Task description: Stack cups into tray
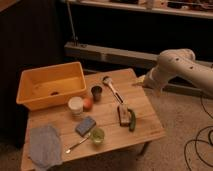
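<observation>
The yellow-orange tray (31, 98) stands at the table's back left, with a small dark object on its floor. A dark brown cup (96, 92) stands upright just right of the tray. A white cup (75, 105) stands in front of the tray. A translucent green cup (97, 135) stands near the table's front edge. My white arm (175, 65) reaches in from the right. The gripper (139, 83) hangs at the table's back right edge, apart from all the cups and well right of the brown one.
An orange fruit (88, 103) sits between the white and brown cups. A blue sponge (85, 125), a spoon (77, 144) and a grey cloth (44, 144) lie at the front left. A long-handled brush (114, 90), a scrub brush (123, 115) and a green vegetable (132, 120) lie at the right.
</observation>
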You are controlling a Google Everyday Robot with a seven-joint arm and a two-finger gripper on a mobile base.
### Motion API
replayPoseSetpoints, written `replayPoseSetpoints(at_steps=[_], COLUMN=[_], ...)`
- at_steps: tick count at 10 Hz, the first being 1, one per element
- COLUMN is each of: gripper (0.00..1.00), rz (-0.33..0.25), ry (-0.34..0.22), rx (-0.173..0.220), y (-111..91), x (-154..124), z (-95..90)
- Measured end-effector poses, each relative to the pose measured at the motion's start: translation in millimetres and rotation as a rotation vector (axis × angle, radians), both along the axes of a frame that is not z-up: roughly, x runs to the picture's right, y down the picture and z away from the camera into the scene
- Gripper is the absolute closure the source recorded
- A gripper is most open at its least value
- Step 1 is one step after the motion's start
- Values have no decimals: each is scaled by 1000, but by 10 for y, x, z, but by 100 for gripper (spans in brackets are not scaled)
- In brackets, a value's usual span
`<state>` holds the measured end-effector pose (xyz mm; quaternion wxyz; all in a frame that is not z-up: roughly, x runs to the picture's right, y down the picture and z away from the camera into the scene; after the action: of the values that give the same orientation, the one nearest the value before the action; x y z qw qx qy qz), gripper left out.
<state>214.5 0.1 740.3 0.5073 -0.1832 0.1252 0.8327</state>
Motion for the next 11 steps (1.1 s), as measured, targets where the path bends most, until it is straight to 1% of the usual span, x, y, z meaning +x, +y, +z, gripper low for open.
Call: replayPoseSetpoints(at_steps=[2, 4, 5, 6, 7, 10, 11], gripper=[20, 20, 20, 20, 20, 20, 20], rz=[-1, -4, -9, -18, -33, -62, -69], ry=[-2, -20, -38, -73, -128, -225, -246], rx=[4, 32, 44, 52, 48, 26, 21], y=[-8, -136, -224, -329, -421, -496, -495], x=[1, -43, -138, -283, -424, -616, -697], z=[0, -1, 15, 30, 35, 19, 21])
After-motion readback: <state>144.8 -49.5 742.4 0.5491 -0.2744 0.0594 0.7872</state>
